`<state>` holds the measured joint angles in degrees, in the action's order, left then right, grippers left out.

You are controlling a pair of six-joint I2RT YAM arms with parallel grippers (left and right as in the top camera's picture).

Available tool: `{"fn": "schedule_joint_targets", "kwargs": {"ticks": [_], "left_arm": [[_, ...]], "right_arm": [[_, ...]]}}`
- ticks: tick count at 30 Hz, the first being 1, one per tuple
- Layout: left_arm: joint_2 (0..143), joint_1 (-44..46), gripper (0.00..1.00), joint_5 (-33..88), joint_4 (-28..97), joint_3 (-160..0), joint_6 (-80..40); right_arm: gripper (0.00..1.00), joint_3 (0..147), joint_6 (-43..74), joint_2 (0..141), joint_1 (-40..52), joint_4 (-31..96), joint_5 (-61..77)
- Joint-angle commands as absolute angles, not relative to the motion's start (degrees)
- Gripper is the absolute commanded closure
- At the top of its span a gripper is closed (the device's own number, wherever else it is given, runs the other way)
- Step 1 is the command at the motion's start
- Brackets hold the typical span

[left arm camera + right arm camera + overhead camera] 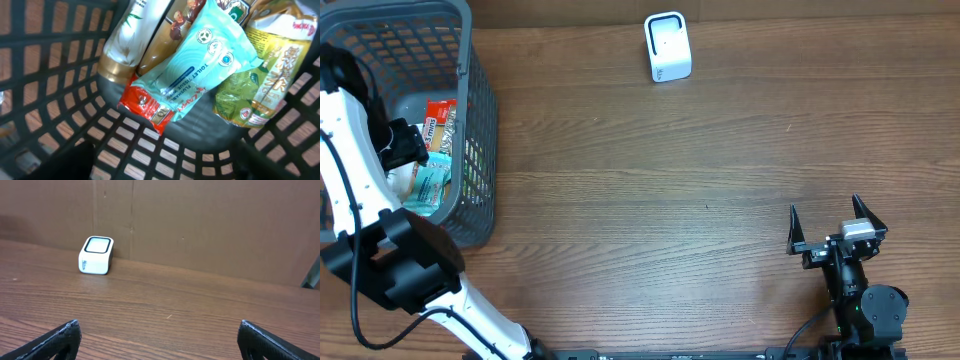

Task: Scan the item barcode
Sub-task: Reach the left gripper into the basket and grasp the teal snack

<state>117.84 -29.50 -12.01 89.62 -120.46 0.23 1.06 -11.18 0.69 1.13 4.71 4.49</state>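
Several packaged items lie in the grey basket (480, 120) at the far left. In the left wrist view a teal tissue pack (200, 65) lies on top, with a red packet (145, 107), a yellow-green bag (265, 75) and a cream bottle (125, 45) around it. My left gripper (405, 145) is down inside the basket just in front of them. It (170, 167) is open, with only basket mesh between its fingers. The white barcode scanner (667, 46) stands at the table's far edge, also seen from the right wrist as a scanner (96, 255). My right gripper (825, 228) is open and empty.
The basket walls (45, 65) close in around the left gripper. A brown wall (200, 225) rises behind the scanner. The right gripper (165, 340) hovers low over bare wooden table (670, 200) near the front right.
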Motion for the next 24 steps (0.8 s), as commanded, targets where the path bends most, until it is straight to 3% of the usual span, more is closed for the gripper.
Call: {"fn": "schedule_joint_targets", "kwargs": {"ticks": [1,7,24], "left_arm": [[119.72,-28.67,0.26,-12.36,89.19,-121.12,1.8],[123.48,-28.67,0.22,-12.43,89.17,-121.12,1.76],[133.58,-28.18,0.36,-10.39,88.03,-121.1,3.68]], "right_arm": [[0.0,0.49,-11.4,0.16,1.23,4.4,4.62],[0.0,0.49,-11.4,0.16,1.21,4.4,4.62],[0.0,0.49,-11.4,0.16,1.21,4.4,4.62]]}}
